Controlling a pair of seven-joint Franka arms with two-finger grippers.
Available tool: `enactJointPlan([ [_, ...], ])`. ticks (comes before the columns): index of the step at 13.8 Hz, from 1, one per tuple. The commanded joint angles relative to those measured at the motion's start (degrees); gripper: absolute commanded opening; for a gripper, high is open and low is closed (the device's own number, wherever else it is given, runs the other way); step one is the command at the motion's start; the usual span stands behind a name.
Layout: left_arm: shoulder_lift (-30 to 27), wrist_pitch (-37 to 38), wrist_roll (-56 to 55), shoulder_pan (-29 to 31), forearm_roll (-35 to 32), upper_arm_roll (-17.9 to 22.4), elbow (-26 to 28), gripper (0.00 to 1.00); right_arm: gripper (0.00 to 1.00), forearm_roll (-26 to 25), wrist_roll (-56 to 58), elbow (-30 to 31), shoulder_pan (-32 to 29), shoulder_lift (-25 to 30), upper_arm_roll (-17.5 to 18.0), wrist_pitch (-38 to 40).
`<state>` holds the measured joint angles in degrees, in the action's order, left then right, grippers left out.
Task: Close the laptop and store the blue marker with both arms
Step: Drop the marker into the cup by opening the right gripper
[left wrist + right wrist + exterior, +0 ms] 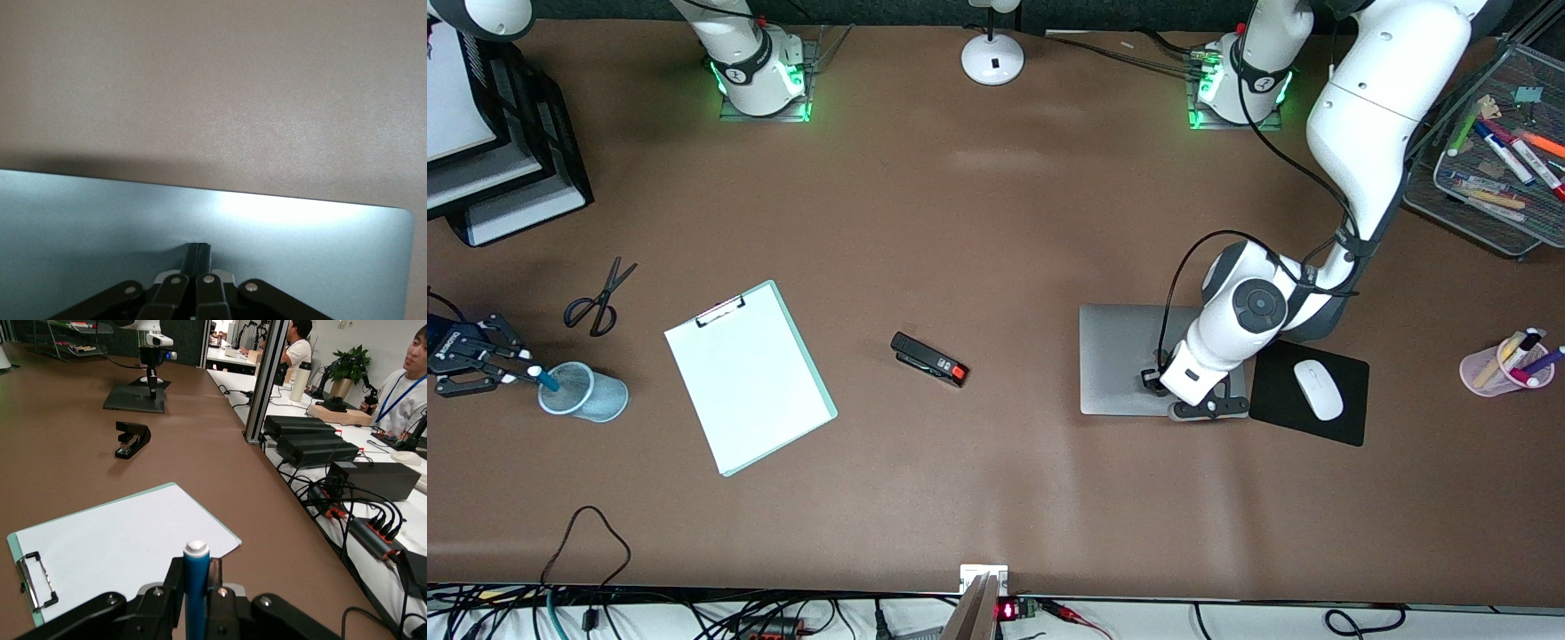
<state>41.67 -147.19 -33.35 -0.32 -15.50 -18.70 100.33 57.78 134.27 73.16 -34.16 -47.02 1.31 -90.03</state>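
Observation:
The silver-grey laptop (1120, 356) lies closed and flat toward the left arm's end of the table. My left gripper (1158, 382) is shut and empty, its fingertips (199, 252) down on the lid (100, 227) near the edge. My right gripper (516, 373) is shut on the blue marker (545, 380), which sticks out between the fingers (175, 583), white tip forward (196, 587). It holds the marker at the rim of a light-blue cup (591, 396) at the right arm's end of the table. The laptop also shows in the right wrist view (133, 397).
A clipboard with white paper (749, 378), a black stapler (929, 359) and scissors (596, 298) lie mid-table. A white mouse (1318, 388) sits on a black mouse pad (1352, 427) beside the laptop. A pink pen cup (1485, 373), a mesh tray (1449, 191) and black paper trays (560, 151) stand at the ends.

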Motion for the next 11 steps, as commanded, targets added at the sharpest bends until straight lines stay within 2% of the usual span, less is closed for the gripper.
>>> enactJointPlan([
  [1, 1.22, 0.15, -1.37, -1.79, -1.56, 2.09, -1.54, 0.0, 0.07, -1.53, -0.41, -1.44, -0.29, -2.36, 0.1, 0.91],
  [3, 0.43, 0.76, -1.28, -1.36, -1.56, 2.0, -1.54, 0.0, 0.08, -1.7, -0.42, -1.27, -0.21, -2.98, 0.1, -0.22],
  [4, -0.97, 1.81, -1.19, -1.09, -1.64, 1.91, -1.54, 0.0, 0.14, -1.71, -0.42, -1.27, -0.21, -2.99, 0.1, -0.84],
  [5, -2.55, 4.95, -0.84, -0.83, -1.64, 1.74, -1.63, 0.0, 0.4, -1.88, -0.5, -1.27, -0.03, -2.99, 0.1, -1.37],
  [6, -3.96, 8.38, -0.66, -0.83, -1.64, 1.91, -1.89, 0.0, 0.99, -2.84, -1.72, -1.35, 0.23, -2.9, 0.1, -1.46],
  [11, -9.94, 26.31, 1.53, 0.14, -0.59, 1.3, -6.8, 0.0, 1.0, -13.47, -21.21, -1.88, 1.99, 1.4, 0.1, -1.55],
])
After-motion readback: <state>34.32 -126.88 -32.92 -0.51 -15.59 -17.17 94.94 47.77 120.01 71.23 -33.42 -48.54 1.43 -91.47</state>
